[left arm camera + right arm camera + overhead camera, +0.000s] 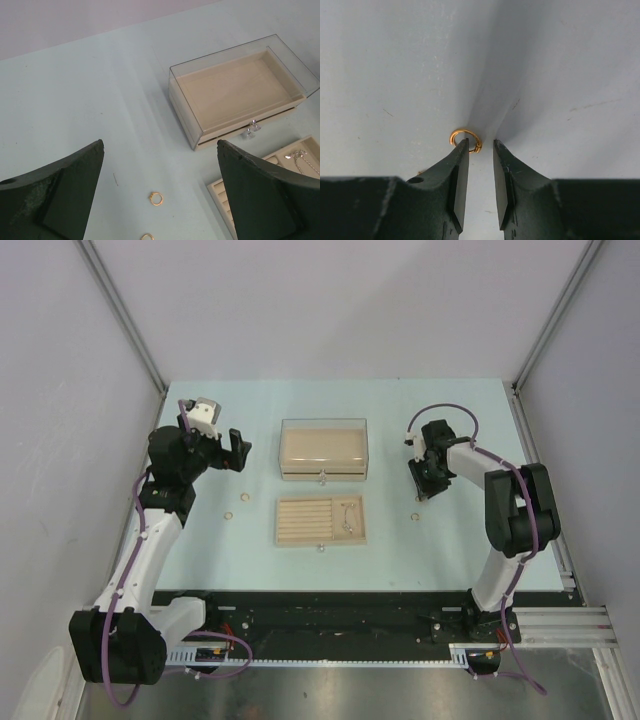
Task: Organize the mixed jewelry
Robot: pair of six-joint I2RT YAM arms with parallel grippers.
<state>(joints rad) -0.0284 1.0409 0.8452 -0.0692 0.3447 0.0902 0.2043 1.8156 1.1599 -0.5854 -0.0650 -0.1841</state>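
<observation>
Right gripper (480, 144): we see it pointing down at the right part of the table (450, 550), right of the tray. Its jaws are drawn close with a narrow gap between them, and we see nothing pinched in that gap.
Ring at the right gripper: a gold ring (465, 131) lies flat on the table at the fingertips. The tip of the finger on the left of the wrist view covers its near edge, so most of the ring sits outside the gap.
Second ring on the right: a second gold ring (415, 516) lies just nearer than the first, apart from the fingers.
Left gripper (160, 145): we see it held above the left part of the table with its jaws spread wide and nothing between them.
Rings on the left: two gold rings (156, 198) lie on the table below and near the left gripper, close to each other and left of the tray.
Slotted tray (300, 523): it is beige and lies at the middle of the table, nearer than the box. In the left wrist view one finger hides part of it.
Chain: a silvery chain (347, 515) lies in the right part of the tray.
Clear-lidded box (323, 448): it is beige and stands just beyond the tray, between the two grippers. Its small knob (252, 127) is on the near face.
</observation>
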